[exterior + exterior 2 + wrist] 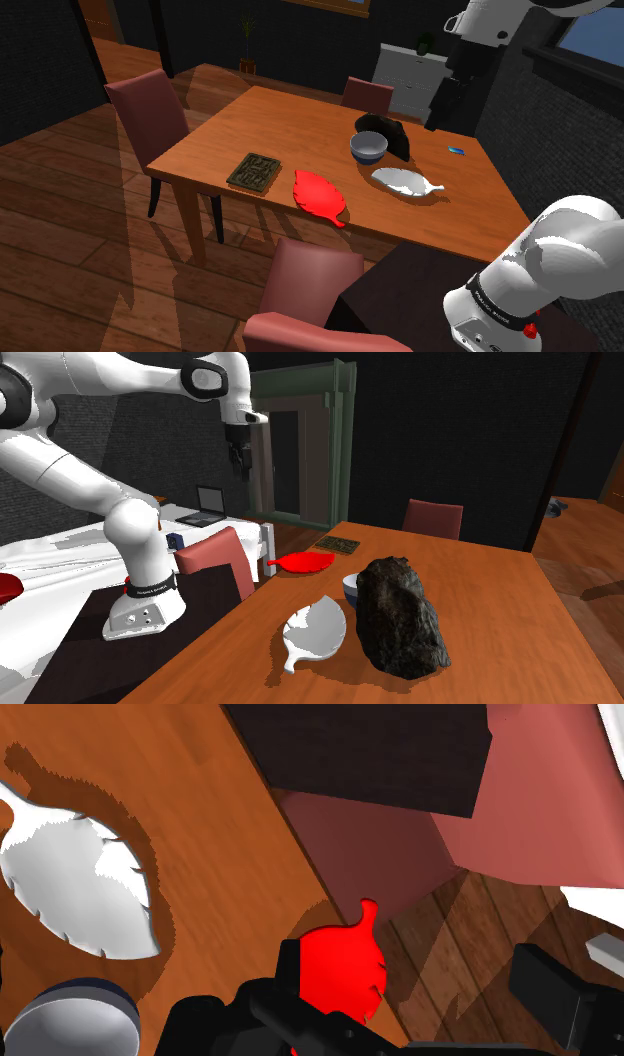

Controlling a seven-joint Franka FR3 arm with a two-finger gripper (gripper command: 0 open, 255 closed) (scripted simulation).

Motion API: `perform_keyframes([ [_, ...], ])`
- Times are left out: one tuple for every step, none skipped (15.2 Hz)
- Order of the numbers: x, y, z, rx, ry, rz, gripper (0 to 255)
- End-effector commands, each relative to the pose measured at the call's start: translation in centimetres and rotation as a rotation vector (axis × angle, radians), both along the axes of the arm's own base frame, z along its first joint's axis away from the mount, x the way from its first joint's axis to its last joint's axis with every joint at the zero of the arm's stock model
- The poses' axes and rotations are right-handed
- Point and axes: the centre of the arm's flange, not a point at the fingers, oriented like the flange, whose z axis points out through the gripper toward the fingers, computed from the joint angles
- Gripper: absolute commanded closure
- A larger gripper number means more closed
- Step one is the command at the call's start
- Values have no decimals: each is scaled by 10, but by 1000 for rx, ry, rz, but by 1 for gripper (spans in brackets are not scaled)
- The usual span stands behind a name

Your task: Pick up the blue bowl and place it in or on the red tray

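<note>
- Blue bowl (368, 147), pale inside, stands upright on the wooden table (260, 120), toward the far side in the shoulder view. It has not yet been lifted.
- A dark, rock-like lump (388, 130) sits right behind the bowl, touching it or nearly so. A white leaf-shaped dish (405, 182) lies just beside the bowl on the near side.
- The red tray (320, 195), also leaf-shaped, lies flat at the table's near edge. Its stem pokes out past the edge above a chair (305, 275).
- Risk: with the lump so close, a finger lowered on that side of the rim could strike it, shoving the bowl or spoiling the grasp. The free sides look safer to me.
- Risk: the tray looks shallow and partly overhangs the table. A bowl set down toward the stem end might tip it or slide off.
- Risk: a low carry could clip the white dish, which lies near the path to the tray.
- The arm is raised high with its elbow folded. The pincer (240, 457) hangs pointing downward, well above the table and well apart from the bowl.
- The pincer is released: its fingers (545, 989) stand apart with nothing between them.
</note>
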Motion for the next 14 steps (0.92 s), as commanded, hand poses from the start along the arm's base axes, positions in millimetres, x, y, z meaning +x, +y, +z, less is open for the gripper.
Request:
perform_keyframes([
  [0, 0, 0, 0, 0, 0, 0],
  [8, -2, -10, -11, -1, 1, 0],
  [16, -5, -19, -22, -1, 2, 0],
  [24, -8, -29, -33, -2, 3, 0],
  [32, -10, -38, -44, -3, 4, 0],
  [40, -13, -47, -55, -3, 4, 0],
  [48, -16, -57, -66, -4, 5, 0],
  [56, -19, -66, -77, -5, 6, 0],
  [64, -22, -75, -88, -5, 7, 0],
  [72, -25, -85, -99, -6, 8, 0],
  [80, -29, -94, -110, -7, 9, 0],
  [88, -32, -103, -121, -8, 10, 0],
  [96, -35, -112, -132, -8, 11, 0],
  [104, -39, -121, -143, -9, 11, 0],
])
